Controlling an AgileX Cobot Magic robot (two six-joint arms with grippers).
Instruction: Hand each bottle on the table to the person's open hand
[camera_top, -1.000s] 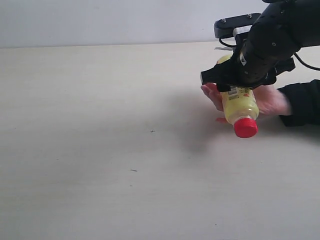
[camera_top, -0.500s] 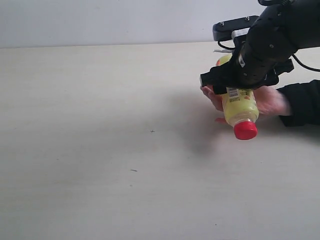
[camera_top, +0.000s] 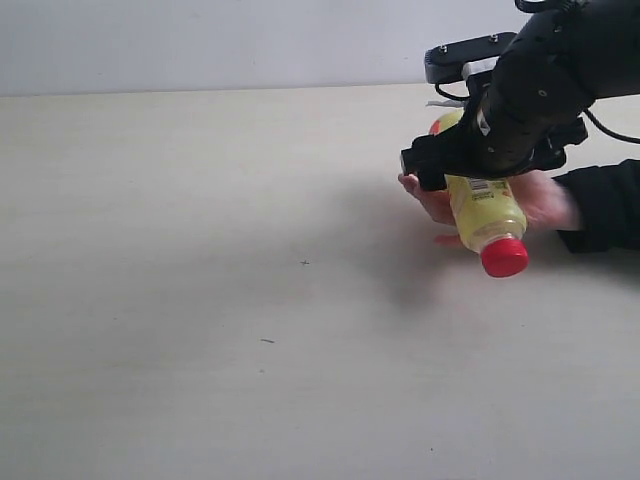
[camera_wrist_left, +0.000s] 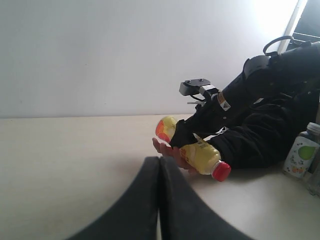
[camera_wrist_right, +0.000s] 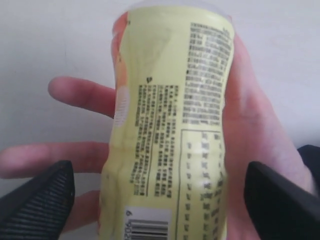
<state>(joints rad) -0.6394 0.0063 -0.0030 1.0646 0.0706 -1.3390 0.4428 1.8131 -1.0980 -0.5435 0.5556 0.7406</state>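
Observation:
The yellow bottle (camera_top: 487, 212) with the red cap (camera_top: 504, 257) lies across the person's open hand (camera_top: 545, 200), cap pointing toward the front of the table (camera_top: 200, 250). My right gripper (camera_top: 470, 165) hovers over it, open. In the right wrist view its fingers (camera_wrist_right: 37, 197) stand apart on either side of the bottle (camera_wrist_right: 175, 125), with gaps showing, and the palm (camera_wrist_right: 255, 130) lies under the bottle. My left gripper (camera_wrist_left: 159, 165) is shut and empty, high over the table and short of the hand (camera_wrist_left: 167, 150). The pear-label bottle (camera_wrist_left: 301, 155) stands far off to the side.
The person's black sleeve (camera_top: 605, 205) lies on the table at the right edge. Part of another clear bottle (camera_wrist_left: 316, 175) shows beside the pear-label one. A pale wall (camera_top: 200, 40) runs behind the table.
The bottle's capped end has swung a little to the right and it rests in the hand. The right arm has stayed at about the same height. The left gripper's motion is not shown.

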